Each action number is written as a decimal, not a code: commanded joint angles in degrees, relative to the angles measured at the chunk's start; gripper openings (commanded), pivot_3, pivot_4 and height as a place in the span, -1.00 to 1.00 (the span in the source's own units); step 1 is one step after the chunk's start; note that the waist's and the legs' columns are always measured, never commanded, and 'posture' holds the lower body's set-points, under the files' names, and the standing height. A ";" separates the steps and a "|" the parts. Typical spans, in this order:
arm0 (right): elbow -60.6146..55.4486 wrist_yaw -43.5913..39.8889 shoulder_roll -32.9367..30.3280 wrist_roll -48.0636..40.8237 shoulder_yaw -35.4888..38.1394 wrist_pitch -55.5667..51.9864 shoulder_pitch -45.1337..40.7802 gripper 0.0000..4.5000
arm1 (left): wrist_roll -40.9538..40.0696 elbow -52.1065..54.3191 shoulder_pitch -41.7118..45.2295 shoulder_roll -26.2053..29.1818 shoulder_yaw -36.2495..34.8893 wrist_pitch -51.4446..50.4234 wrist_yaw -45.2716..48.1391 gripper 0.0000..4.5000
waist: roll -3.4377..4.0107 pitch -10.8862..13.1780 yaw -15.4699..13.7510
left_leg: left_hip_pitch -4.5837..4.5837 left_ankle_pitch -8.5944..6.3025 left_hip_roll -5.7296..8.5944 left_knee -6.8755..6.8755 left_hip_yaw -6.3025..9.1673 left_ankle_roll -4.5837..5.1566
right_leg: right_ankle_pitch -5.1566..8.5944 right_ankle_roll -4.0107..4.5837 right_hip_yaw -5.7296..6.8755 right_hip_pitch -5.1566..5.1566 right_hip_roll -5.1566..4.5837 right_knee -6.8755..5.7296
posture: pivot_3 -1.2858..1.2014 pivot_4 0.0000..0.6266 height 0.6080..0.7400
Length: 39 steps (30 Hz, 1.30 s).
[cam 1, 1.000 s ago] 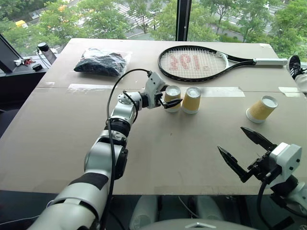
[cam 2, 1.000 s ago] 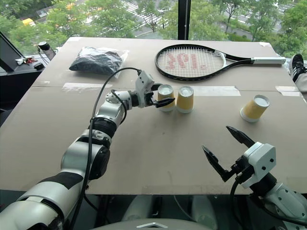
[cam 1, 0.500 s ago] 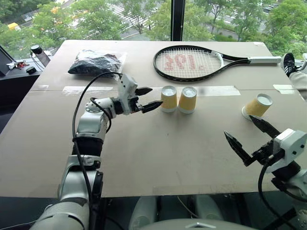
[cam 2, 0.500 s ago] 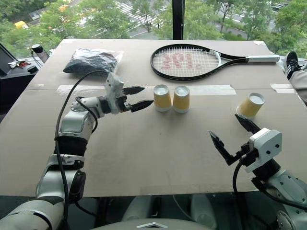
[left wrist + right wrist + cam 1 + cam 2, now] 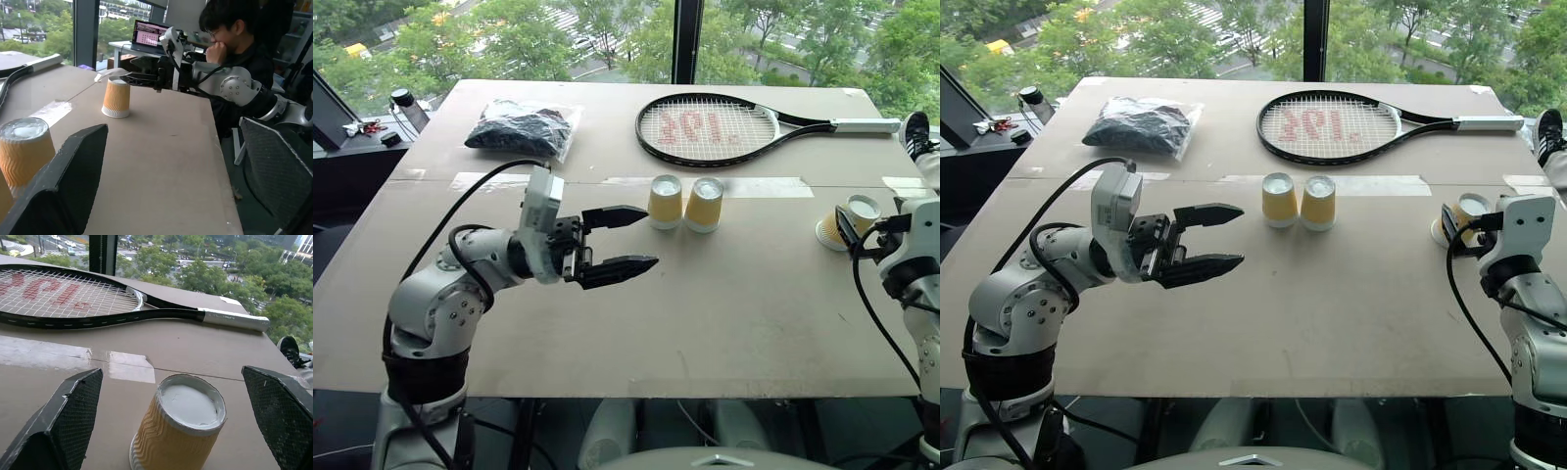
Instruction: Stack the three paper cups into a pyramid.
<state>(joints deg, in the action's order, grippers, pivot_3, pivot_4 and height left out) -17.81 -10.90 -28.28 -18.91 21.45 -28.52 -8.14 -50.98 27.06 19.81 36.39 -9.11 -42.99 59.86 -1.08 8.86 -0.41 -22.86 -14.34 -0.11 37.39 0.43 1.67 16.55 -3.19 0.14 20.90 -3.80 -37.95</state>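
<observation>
Nearest me, over the brown table (image 5: 724,323), my left gripper (image 5: 619,241) hovers level with its two black fingers spread wide and nothing between them, pointing across toward my right. It sits well short of the cups. At the right edge of the table my right gripper (image 5: 1459,217) is also fully open, empty, with its fingers (image 5: 63,426) standing either side of the lone cup (image 5: 178,428) without touching it; that paper cup stands upside down, white base up.

Farther out, near the middle of the table, the other two cups stand upside down side by side, the left cup (image 5: 665,201) and the right cup (image 5: 705,204) touching or almost touching, just before a strip of clear tape (image 5: 773,186). No cup sits on top of them yet.

Beyond the tape lies a tennis racket (image 5: 710,128) with its handle toward my right, and at the far left a clear bag of dark stuff (image 5: 521,127).
</observation>
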 commanded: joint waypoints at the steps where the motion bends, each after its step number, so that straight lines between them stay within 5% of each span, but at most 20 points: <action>1: 2.40 1.03 -0.29 0.28 0.93 -0.91 -3.15 1.00 | -1.43 2.65 -0.80 0.40 -0.61 1.03 -1.26 0.97 | 0.01 0.00 0.13 | 0.00 -0.03 0.00 0.00 0.00 0.06 | 0.00 0.00 0.01 0.00 0.01 0.00 | 0.03 -0.52 1.00; 16: 13.44 -1.42 -1.58 3.58 -1.33 0.23 -7.74 1.00 | -0.68 3.45 -2.37 0.49 0.40 4.40 -2.60 0.97 | 0.03 0.02 1.04 | 0.00 -0.08 0.00 -0.02 -0.05 0.14 | 0.00 0.00 0.03 0.01 0.03 0.02 | 0.03 -0.52 1.00; 20: 15.10 -1.91 -1.68 3.97 -1.62 1.25 -8.29 0.22 | -0.29 3.70 -3.02 0.10 1.13 5.19 -3.17 1.00 | 0.04 0.02 1.11 | 0.00 -0.08 0.00 -0.03 -0.06 0.14 | 0.00 0.00 0.02 0.01 0.03 0.02 | 0.03 -0.52 1.00; 23: 15.99 -2.31 -1.93 4.26 -1.61 2.02 -8.68 -0.10 | 0.05 3.49 -3.23 -0.06 1.40 5.80 -3.56 1.00 | 0.04 0.02 1.11 | 0.00 -0.08 0.00 -0.03 -0.06 0.14 | 0.00 0.00 0.02 0.01 0.03 0.02 | 0.03 -0.52 1.00; 31: 9.03 -11.01 -3.32 -0.57 -2.63 4.05 -10.78 -0.10 | 4.23 0.35 -7.69 -2.03 -0.37 11.23 -6.97 1.00 | 0.18 0.11 1.24 | 0.01 -0.09 -0.01 -0.05 -0.08 0.16 | 0.00 0.00 0.00 0.03 0.02 0.03 | 0.03 -0.52 1.00; 35: -0.16 -17.78 -1.85 -11.23 -7.43 -3.31 -17.94 -0.10 | 12.40 -3.20 -11.14 -5.65 -3.22 23.22 -9.62 1.00 | 0.38 0.22 1.75 | 0.08 -0.10 -0.06 -0.11 -0.13 0.17 | -0.01 0.00 -0.07 0.07 0.07 0.02 | 0.03 -0.52 1.00; 39: -1.57 -20.51 -2.02 -14.82 -12.60 -9.43 -24.66 -0.10 | 10.02 -3.20 -13.62 -4.64 -6.62 23.03 -8.80 1.00 | 0.33 0.21 1.00 | -0.09 -0.10 -0.10 -0.14 -0.01 0.17 | -0.01 0.02 -0.10 0.23 0.08 0.02 | 0.03 -0.52 1.00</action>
<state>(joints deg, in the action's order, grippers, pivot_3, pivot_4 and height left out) -18.21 -30.44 -29.70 -32.62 9.23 -36.54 -32.71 -39.74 22.84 6.43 30.98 -13.63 -21.10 50.53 -0.76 9.07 0.59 -23.02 -14.44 -0.19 37.24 0.48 1.84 16.54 -3.18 0.08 21.15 -3.78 -37.90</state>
